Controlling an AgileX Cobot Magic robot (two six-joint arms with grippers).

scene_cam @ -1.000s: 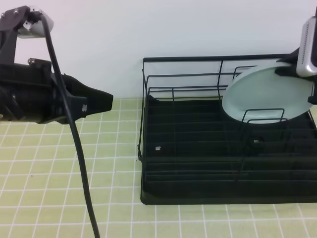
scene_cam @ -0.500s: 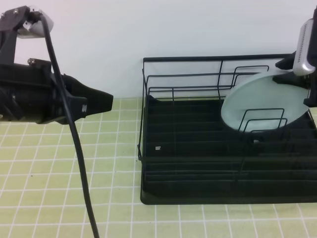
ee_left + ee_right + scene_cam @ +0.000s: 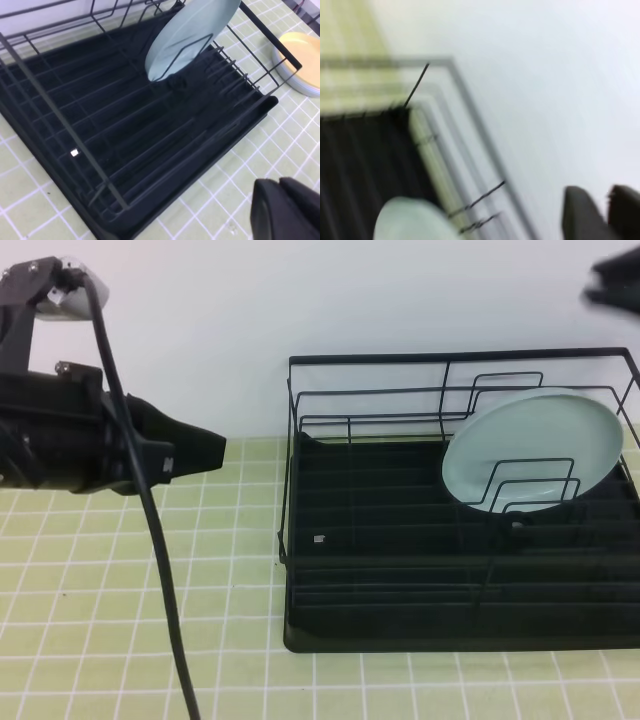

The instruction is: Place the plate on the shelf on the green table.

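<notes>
The right claw (image 3: 615, 288), which gripped the plate (image 3: 535, 445) a second ago, has let go and lifted clear, fingers narrowly apart, leaving it leaning upright among the shelf (image 3: 400, 540) dividers on the desk (image 3: 120, 590), so placement looks done; the left claw (image 3: 292, 210) stays shut.

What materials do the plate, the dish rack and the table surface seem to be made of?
Plate: glazed ceramic or melamine, judging by its smooth pale mint gloss.
Dish rack: thin black coated metal wire, probably over a ribbed plastic tray.
Table: small yellow-green tiles with white grout.
</notes>
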